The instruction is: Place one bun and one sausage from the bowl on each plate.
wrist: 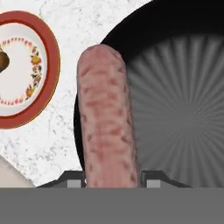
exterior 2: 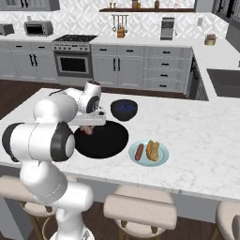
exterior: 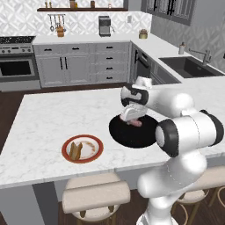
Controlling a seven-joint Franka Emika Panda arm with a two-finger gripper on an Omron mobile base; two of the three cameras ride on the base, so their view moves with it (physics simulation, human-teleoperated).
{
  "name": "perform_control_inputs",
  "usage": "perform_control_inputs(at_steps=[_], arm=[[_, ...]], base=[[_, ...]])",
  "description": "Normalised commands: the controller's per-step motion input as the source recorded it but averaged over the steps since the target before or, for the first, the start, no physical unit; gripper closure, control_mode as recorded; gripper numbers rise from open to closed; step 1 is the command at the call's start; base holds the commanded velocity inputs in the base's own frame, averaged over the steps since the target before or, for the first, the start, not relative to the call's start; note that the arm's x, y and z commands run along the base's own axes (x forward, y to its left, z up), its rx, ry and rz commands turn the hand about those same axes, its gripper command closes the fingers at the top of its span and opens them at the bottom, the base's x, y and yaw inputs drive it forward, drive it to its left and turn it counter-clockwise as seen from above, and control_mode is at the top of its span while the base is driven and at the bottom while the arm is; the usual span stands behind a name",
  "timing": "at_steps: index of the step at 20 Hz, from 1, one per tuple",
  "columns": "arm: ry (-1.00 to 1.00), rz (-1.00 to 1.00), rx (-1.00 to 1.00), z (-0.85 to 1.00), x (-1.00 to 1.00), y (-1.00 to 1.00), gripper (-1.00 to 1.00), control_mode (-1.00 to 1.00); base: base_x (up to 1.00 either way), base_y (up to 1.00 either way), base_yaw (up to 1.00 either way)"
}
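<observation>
Gripping a sausage [wrist: 108, 118] over the black pan [wrist: 183, 100], the tool [wrist: 111, 181] hovers near the red-rimmed plate [wrist: 43, 70].

From here I lose the sausage's [wrist: 109, 118] lower end behind the fingertips [wrist: 73, 180], and the cream plate [wrist: 26, 70] runs off the edge.

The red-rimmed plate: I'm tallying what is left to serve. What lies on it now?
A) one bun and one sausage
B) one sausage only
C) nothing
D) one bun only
D: the red-rimmed plate holds just a bun, while a sausage sits between the gripper tips over the black pan.
</observation>
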Motion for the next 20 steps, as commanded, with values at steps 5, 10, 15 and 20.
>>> perform_control_inputs(at_steps=[5,10,15,20], arm=[[-0.18,-0.47,-0.09,0.87,-0.46,0.5,1.0,-1.0],[-0.02,-0.35,-0.07,0.74,-0.28,0.74,1.0,-1.0],[0.0,-0.48,0.09,0.02,-0.26,0.81,1.0,-1.0],[-0.02,-0.46,0.12,-0.42,-0.04,0.89,1.0,-1.0]], base=[[0.0,0.0,0.0],[0.0,0.0,0.0],[0.0,0.0,0.0],[0.0,0.0,0.0]])
